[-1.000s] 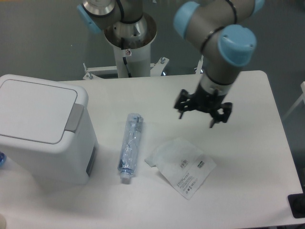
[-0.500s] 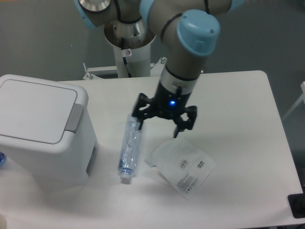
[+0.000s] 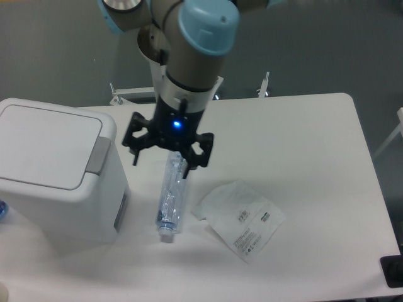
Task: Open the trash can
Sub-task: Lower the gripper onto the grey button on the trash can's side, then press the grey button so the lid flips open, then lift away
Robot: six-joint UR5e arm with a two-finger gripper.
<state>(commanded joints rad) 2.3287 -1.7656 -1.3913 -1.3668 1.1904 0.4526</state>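
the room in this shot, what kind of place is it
Probably a robotics lab: a UR5e arm on a pedestal bolted behind a plain white table, with staged test items, a trash can, a plastic bottle and a wrapper.

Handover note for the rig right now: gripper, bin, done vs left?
Gripper: jaws open, nothing held, hanging in the air above the top end of the plastic bottle, right of the trash can.
Trash can: at the table's left edge, lid shut and flat, grey push tab on its right side untouched.
Also on the table: a flat clear packet.
Done: nothing on the bin.
Left: likely reach the tab, press, confirm the lid lifts.
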